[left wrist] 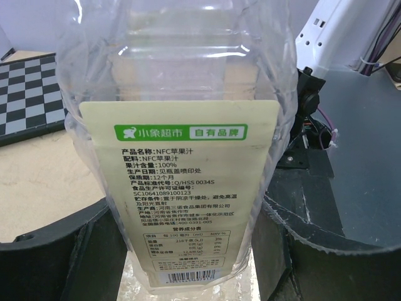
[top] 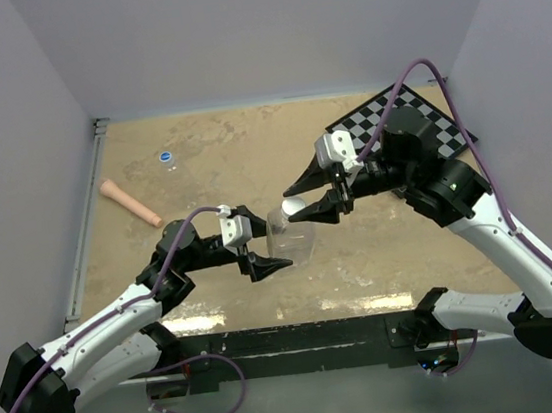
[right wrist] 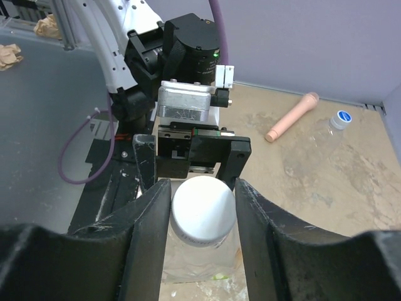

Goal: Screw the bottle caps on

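My left gripper is shut on the wide clear bottle and holds it at mid-table. In the left wrist view its pale label fills the gap between my fingers. My right gripper is closing on the white cap, which sits on that bottle's neck. The cap also shows in the top view. The small clear bottle rests at the far left of the table with the blue cap on its neck; the cap also shows in the right wrist view.
A pink stick lies near the left wall, close to the small bottle. A black-and-white checkerboard lies at the back right, partly under my right arm. Walls close in the table on three sides.
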Robot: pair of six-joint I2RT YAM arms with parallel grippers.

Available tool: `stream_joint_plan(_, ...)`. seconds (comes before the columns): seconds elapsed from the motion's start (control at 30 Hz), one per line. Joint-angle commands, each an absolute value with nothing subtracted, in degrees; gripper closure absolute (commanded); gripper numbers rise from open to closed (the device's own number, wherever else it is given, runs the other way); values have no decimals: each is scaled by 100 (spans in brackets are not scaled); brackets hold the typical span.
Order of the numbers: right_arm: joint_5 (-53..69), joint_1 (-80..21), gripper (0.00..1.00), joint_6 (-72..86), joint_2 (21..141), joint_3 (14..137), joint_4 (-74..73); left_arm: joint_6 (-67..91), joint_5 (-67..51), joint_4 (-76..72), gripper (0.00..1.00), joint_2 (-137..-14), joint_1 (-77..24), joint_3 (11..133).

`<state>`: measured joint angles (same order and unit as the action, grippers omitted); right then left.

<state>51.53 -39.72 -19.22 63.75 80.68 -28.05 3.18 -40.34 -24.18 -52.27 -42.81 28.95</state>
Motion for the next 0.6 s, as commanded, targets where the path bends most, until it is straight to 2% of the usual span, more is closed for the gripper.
stream_joint_plan(0.0,5370,-3973,54,-1925,6381,8147,-2725,229,-4175,-2856,100,-5221,-4254,3225)
stream_joint_plan(0.57,5265,-3973,56,-1890,6434,8095,-2751,316,-4140,-2953,100,-5212,-4254,3331)
